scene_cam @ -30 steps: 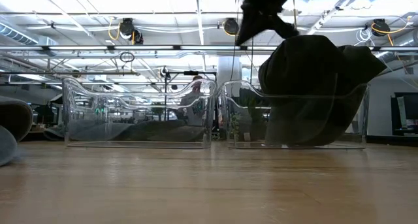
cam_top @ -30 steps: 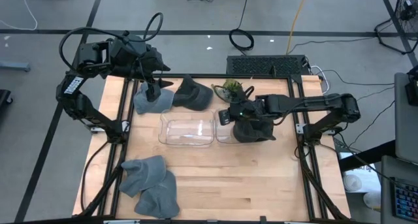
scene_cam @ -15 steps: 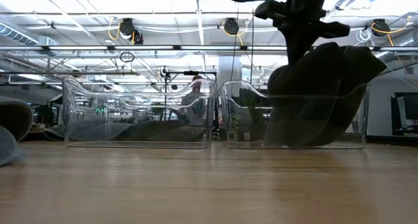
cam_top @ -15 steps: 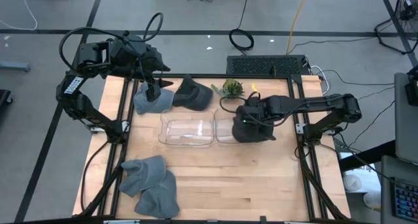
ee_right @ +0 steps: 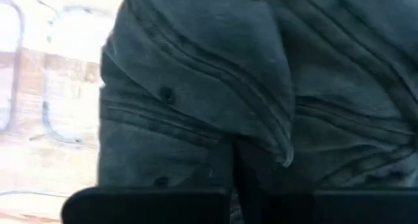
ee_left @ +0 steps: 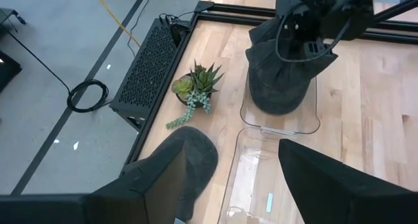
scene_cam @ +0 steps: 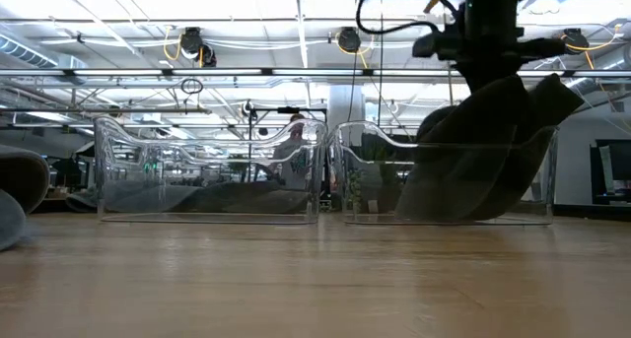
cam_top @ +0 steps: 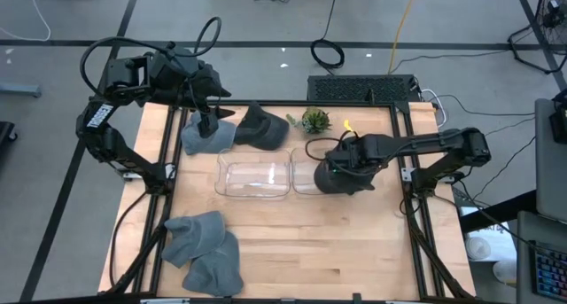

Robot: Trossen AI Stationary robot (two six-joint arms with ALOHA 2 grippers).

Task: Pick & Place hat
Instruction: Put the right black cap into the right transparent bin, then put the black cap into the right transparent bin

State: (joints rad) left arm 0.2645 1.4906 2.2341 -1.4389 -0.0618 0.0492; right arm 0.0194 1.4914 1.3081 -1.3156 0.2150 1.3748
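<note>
Right pincer [cam_top: 339, 167], closed empty, pressing on dark hat [cam_top: 344, 176] in right clear bin [scene_cam: 444, 175]: push fully inside walls; left pincer [cam_top: 211, 118] open, far-left of tabletop.

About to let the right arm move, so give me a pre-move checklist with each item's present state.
1. Right gripper shut empty, pressing on the dark hat: ok.
2. Dark hat in the right clear bin: ok, though part of it bulges above the rim.
3. Hat resting on the bin floor: ok.
4. Left clear bin holds no hat: ok.
5. Left gripper open over the grey hat at the table's far left: ok.
6. Small plant apart from the bins: ok.
</note>
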